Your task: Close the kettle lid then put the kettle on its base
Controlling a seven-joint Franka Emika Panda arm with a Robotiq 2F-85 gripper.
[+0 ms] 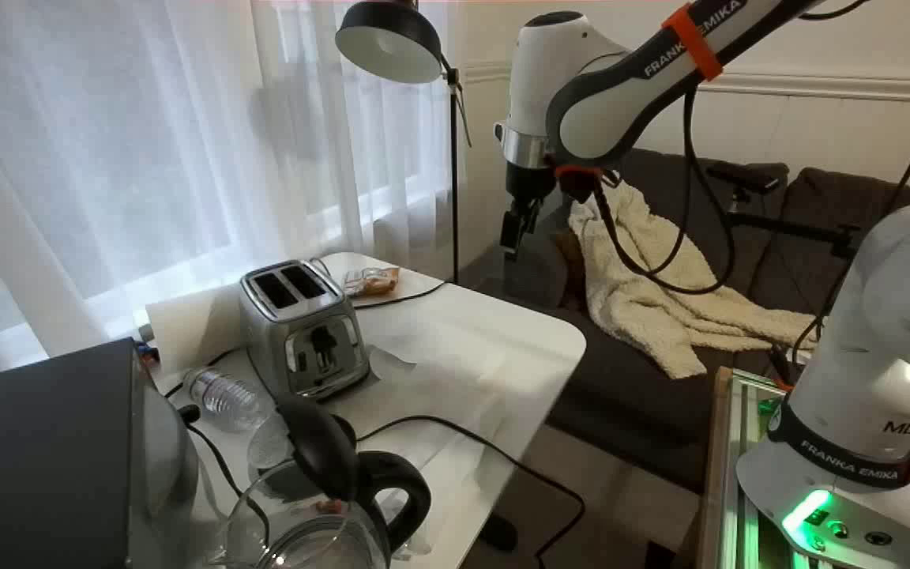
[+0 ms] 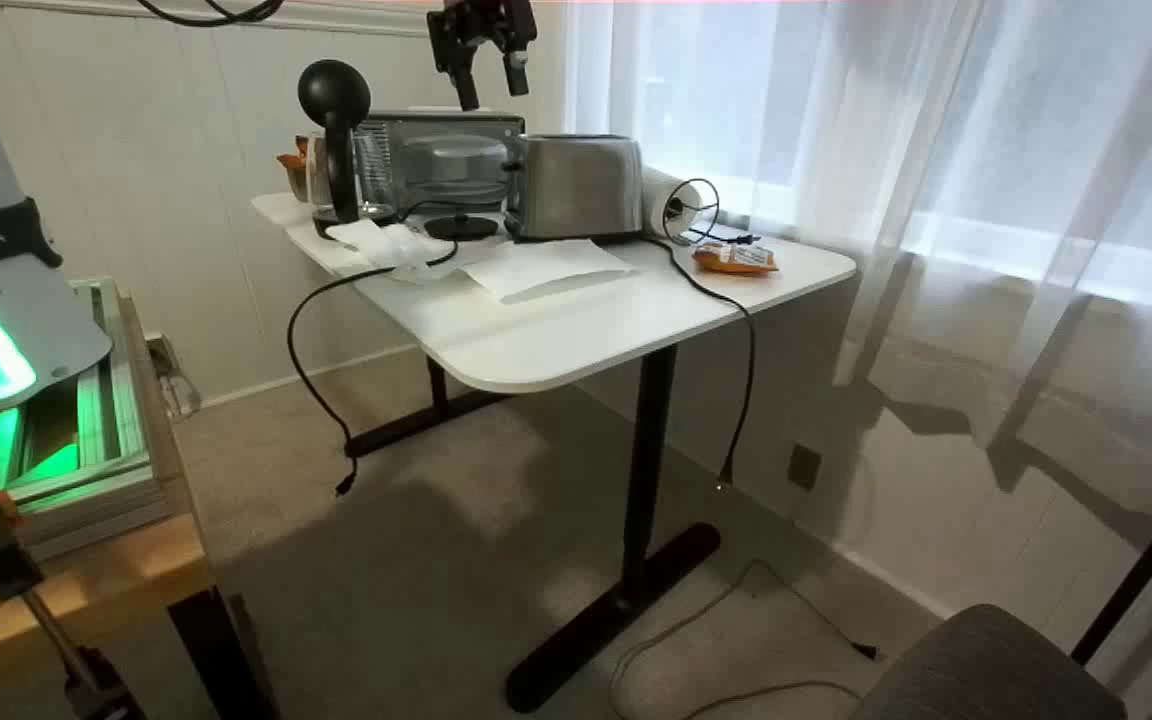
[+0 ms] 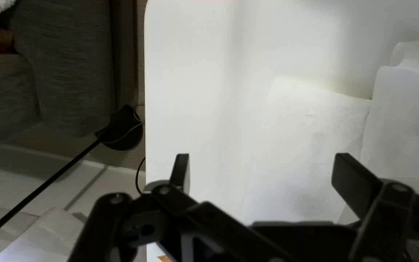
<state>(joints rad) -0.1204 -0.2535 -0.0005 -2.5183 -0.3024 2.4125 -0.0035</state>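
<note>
On the white tabletop [image 2: 556, 335], judging by how things lie, the job is at its first step, the closing not yet done. The kettle [image 2: 340, 165] stands upright beside the robot-side long edge. The claw [image 3: 262, 165] hangs well above the surface near the short edge at the end away from the kettle, its fingers [image 3: 353, 180] spread wide around nothing. Farther in from the long edge lies the flat base [image 2: 463, 227], kettle off it, and the lid [image 2: 334, 93] is tipped up. The next move should call for carrying the claw along the robot-side edge to the kettle, then pushing the lid over and down; lifting onto the base comes after.

As for materials, the tabletop is smooth, its corners rounded. The oven [image 1: 36, 442] is a matte dark box; the toaster [image 2: 581, 185], toward the opposite long edge, is metal with softened shoulders. The kettle is curved clear glass with a black looped handle [image 1: 419, 498], probably plastic. Smaller are a limp paper sheet [image 2: 548, 266], a ribbed clear bottle [image 1: 229, 401] on its side and, near the corner of the short edge and the opposite long edge, a crinkled orange packet [image 2: 736, 259].
</note>
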